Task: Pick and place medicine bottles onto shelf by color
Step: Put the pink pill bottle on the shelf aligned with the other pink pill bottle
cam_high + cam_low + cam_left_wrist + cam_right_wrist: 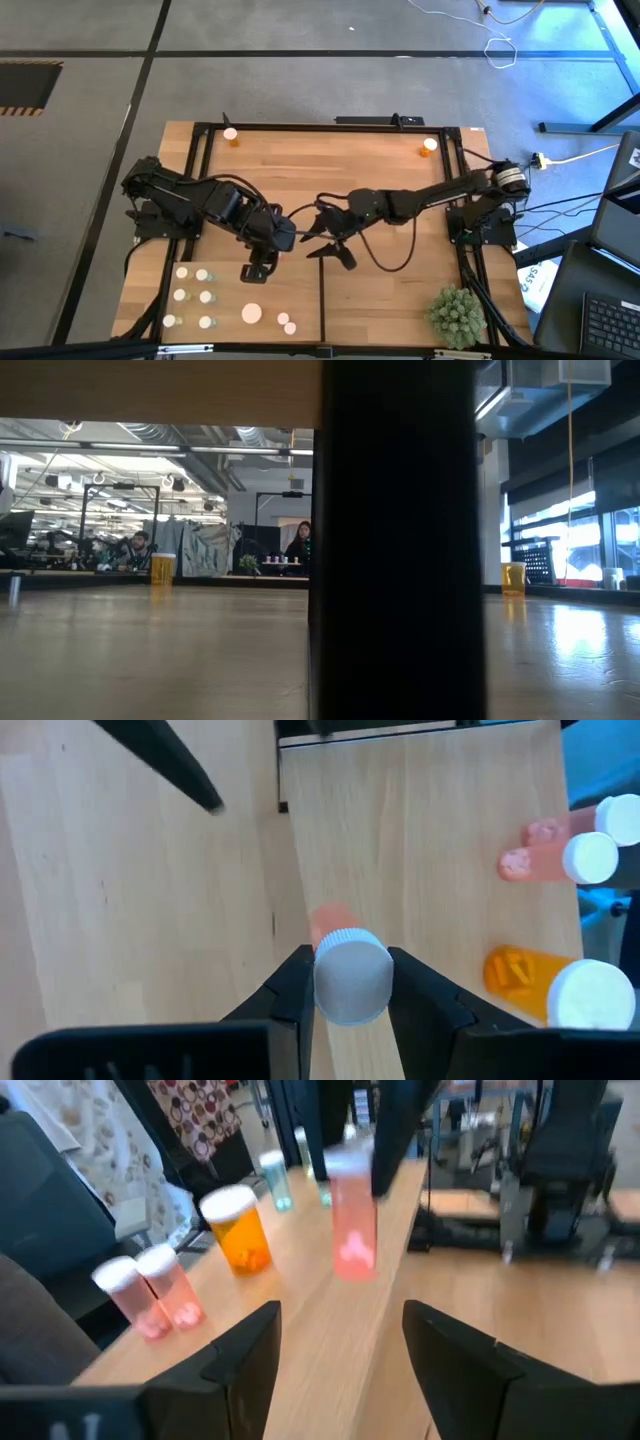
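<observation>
Over the shelf (290,300) near its divider, the left gripper (350,1000) pinched a pinkish medicine bottle (345,970) in its jaws, the right gripper (340,1350) stood spread nearby, and setting it down beside like colours seemed next

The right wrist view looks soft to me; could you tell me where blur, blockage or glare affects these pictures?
Right wrist view: motion blur smears the pink bottle and the orange bottle. Low view: a dark upright blocks the middle, with window glare on the table. Left wrist view: fairly sharp on the white cap.
</observation>
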